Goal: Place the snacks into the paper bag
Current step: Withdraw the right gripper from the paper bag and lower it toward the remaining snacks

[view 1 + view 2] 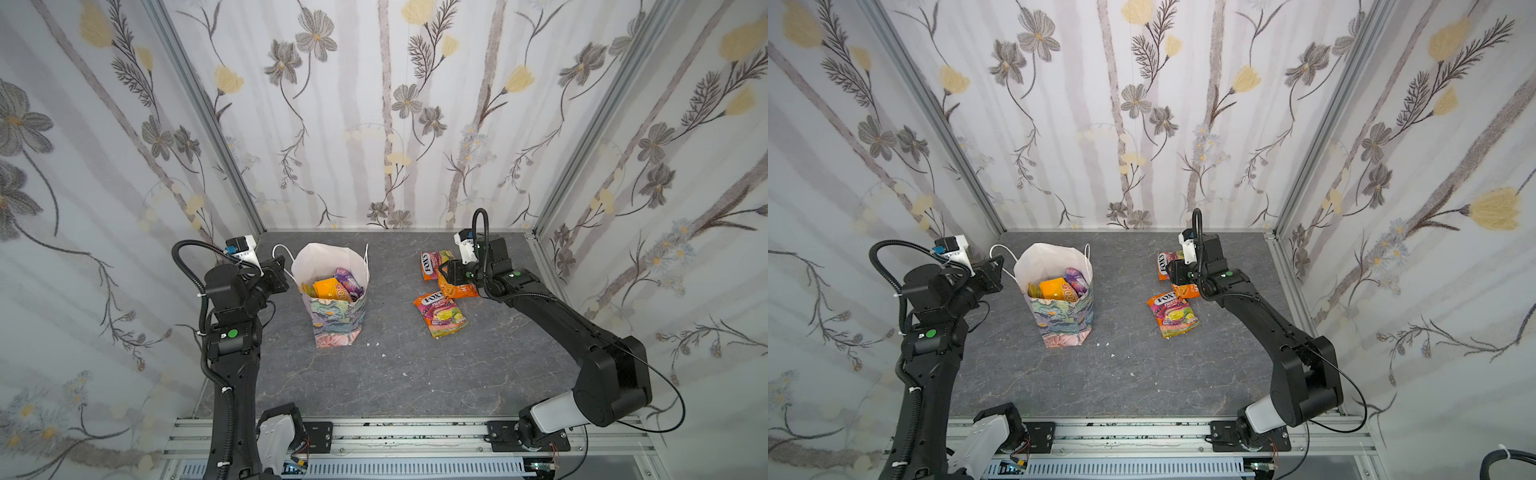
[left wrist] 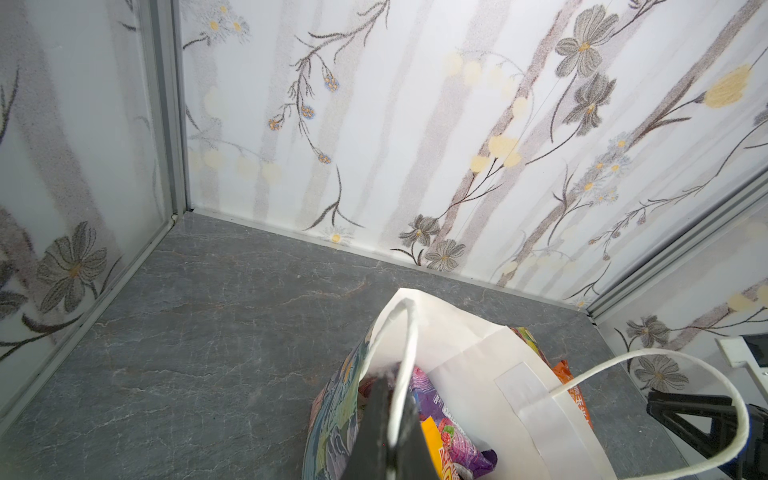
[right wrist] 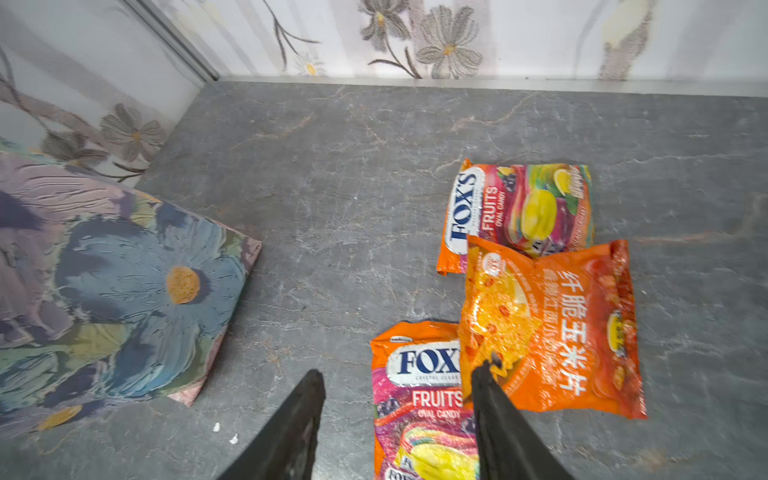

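Note:
The paper bag (image 1: 336,324) stands upright left of centre in both top views, with several snacks inside, among them a yellow-orange box (image 1: 328,287) and a purple pouch (image 2: 453,424). My left gripper (image 2: 395,386) is at the bag's left rim, shut on its white cord handle (image 2: 409,345). On the right of the table lie three snacks: a far FOX'S pouch (image 3: 519,208), an orange pouch (image 3: 552,324) overlapping it, and a near FOX'S pouch (image 3: 419,407). My right gripper (image 3: 399,376) hovers open over these, one finger above the orange pouch's corner, nothing between its fingers.
Flowered walls close the grey table (image 1: 415,374) at the back and both sides. An aluminium rail (image 1: 415,432) with both arm bases runs along the front. Small white crumbs (image 1: 382,355) lie mid-table. The bag's second handle (image 2: 665,357) loops free.

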Motion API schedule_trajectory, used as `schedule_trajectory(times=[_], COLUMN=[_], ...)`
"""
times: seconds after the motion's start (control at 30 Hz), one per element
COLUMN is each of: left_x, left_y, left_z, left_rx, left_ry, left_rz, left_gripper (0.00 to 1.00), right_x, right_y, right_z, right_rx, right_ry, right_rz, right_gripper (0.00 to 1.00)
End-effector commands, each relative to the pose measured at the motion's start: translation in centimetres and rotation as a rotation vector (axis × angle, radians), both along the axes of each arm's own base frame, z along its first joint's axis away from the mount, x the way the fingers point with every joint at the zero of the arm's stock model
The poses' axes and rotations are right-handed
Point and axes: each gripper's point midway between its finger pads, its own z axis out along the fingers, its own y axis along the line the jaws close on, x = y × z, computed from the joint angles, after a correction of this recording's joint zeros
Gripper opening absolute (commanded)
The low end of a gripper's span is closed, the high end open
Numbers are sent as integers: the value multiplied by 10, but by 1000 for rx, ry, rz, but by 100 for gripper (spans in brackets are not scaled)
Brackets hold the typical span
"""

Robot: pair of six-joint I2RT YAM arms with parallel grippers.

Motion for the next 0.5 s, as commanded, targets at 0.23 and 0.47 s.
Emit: schedule_trajectory(times=[0.23, 0.47], left_x=[3, 2], left_y=[3, 3], left_z=[10, 9], left_rx=[18, 18], left_ry=[-41, -40], left_rz=[10, 10], left_gripper=[4, 5], right_x=[-16, -39], right_y=[-38, -43], right_z=[-45, -81], right_rx=[-237, -238], right_ry=[123, 210], right_rz=[-81, -86], right_gripper=[60, 61])
